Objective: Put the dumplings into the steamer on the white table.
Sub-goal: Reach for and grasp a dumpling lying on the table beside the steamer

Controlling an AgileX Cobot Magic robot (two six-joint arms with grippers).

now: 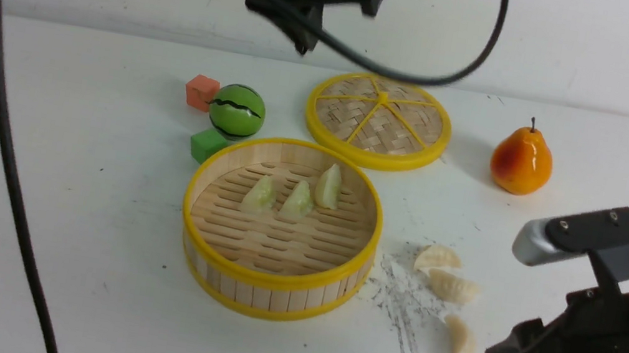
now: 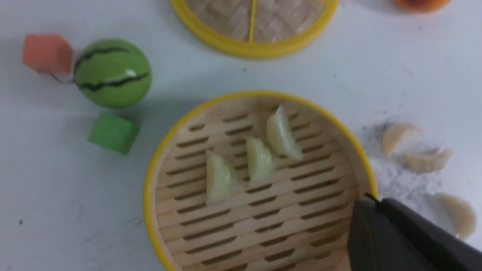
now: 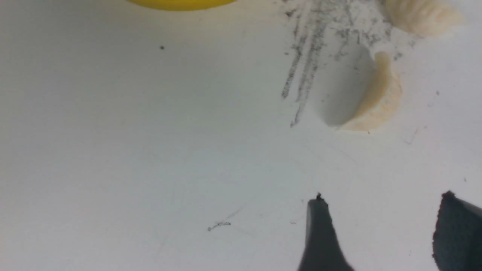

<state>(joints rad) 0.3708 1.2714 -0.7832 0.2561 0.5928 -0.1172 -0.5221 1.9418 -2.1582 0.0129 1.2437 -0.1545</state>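
- Three pale green dumplings (image 1: 298, 200) lie in the steamer (image 1: 272, 286), long ways front to back.
- The left gripper (image 2: 371, 205) is pinched together, the right gripper (image 3: 383, 198) spread apart.

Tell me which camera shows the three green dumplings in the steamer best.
The left wrist view: it looks down into the steamer from close, showing all three green dumplings large and unblocked. The front view shows them smaller, at a slant. The right wrist view shows none, only the steamer's rim and cream dumplings.
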